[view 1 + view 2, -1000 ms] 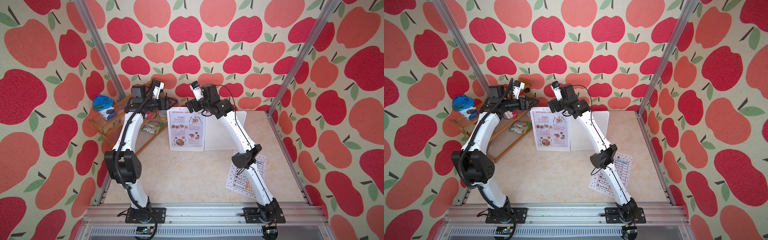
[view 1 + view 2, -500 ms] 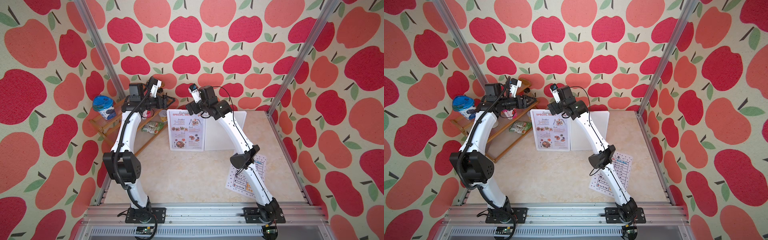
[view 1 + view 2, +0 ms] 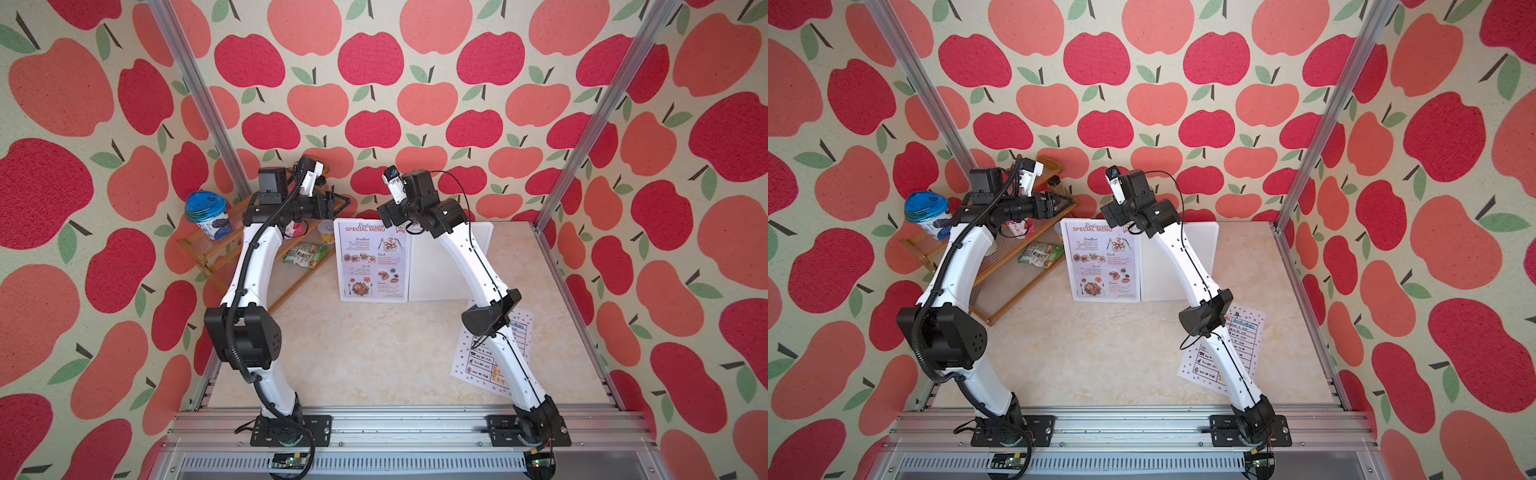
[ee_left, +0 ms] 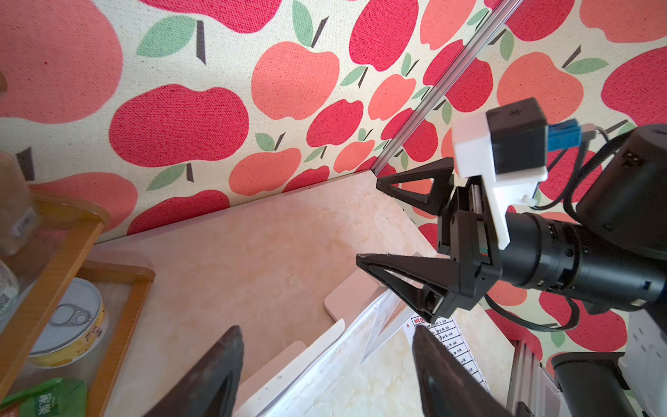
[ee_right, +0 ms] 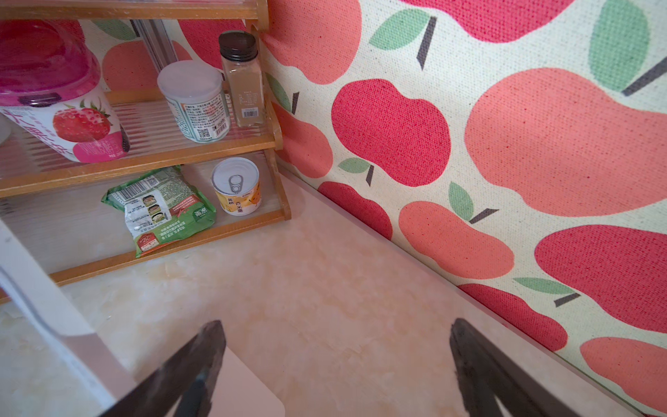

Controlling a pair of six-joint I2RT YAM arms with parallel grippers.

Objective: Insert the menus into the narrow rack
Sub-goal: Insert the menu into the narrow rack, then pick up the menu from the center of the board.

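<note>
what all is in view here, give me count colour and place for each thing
photo menu: 1, white, red heading, on the rack
table menu: 1, white, dotted border, flat on the table, partly under the right arm
rack: 1, white, back centre
shelf: 1, wooden, back left corner
tub: 1, blue lid, shelf top tier
strawberry cup: 1, pink, middle tier
jar: 1, white lid, middle tier
bottle: 1, black cap, middle tier
can: 1, yellow, bottom tier
packet: 1, green, bottom tier
table: 1, beige marble look
left claw: 1, black, open, empty, raised near the rack
right claw: 1, black, open, empty, raised near the rack
</note>
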